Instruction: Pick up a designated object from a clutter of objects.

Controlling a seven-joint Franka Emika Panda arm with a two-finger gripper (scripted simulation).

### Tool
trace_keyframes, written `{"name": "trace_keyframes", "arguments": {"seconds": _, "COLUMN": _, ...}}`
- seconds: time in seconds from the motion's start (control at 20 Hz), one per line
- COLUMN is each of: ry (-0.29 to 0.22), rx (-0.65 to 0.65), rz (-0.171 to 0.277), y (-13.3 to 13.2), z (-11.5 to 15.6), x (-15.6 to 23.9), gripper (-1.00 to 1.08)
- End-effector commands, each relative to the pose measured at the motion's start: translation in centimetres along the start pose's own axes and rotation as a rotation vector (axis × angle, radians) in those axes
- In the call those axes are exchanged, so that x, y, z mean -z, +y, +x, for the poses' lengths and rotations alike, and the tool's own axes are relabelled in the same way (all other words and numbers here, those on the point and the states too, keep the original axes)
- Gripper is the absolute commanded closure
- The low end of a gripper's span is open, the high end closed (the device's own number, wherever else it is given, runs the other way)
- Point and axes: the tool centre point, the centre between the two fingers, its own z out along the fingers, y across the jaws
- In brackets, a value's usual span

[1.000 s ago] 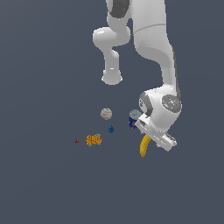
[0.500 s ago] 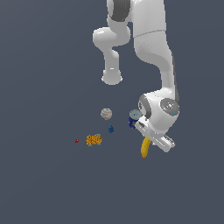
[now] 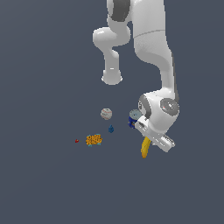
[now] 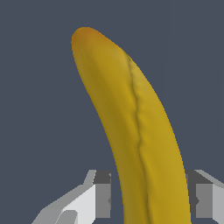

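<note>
Plain dark slate-grey table (image 3: pixel 39 188), no walls or edges in view. Reading across the exterior view from its left: tiny red bit (image 3: pixel 76 141), orange speckled lump (image 3: pixel 93 140), whitish ball, small blue piece (image 3: pixel 111 129), blue can (image 3: pixel 133 118) just beside my wrist, then the banana (image 3: pixel 145 148) at the exterior view's right, poking out below my hand. In the wrist view the banana (image 4: pixel 131 131) runs lengthwise straight out from between my jaws (image 4: pixel 146 197), one finger (image 4: pixel 98 194) on each flank across its short axis; they look still open around it, though actual contact I cannot tell.
</note>
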Motion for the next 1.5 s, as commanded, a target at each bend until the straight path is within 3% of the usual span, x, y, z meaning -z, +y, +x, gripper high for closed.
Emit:
{"name": "trace_keyframes", "arguments": {"seconds": 0.0, "ry": 0.001, "rx": 0.000, "rz": 0.002, "y": 0.1, "z": 0.1, "x": 0.3, "gripper": 1.08}}
{"name": "trace_keyframes", "arguments": {"seconds": 0.6, "ry": 0.001, "rx": 0.000, "rz": 0.002, "y": 3.1, "z": 0.9, "x": 5.0, "gripper": 1.08}}
{"name": "trace_keyframes", "arguments": {"seconds": 1.45, "ry": -0.001, "rx": -0.001, "rz": 0.004, "y": 11.6, "z": 3.5, "x": 18.7, "gripper": 1.08}}
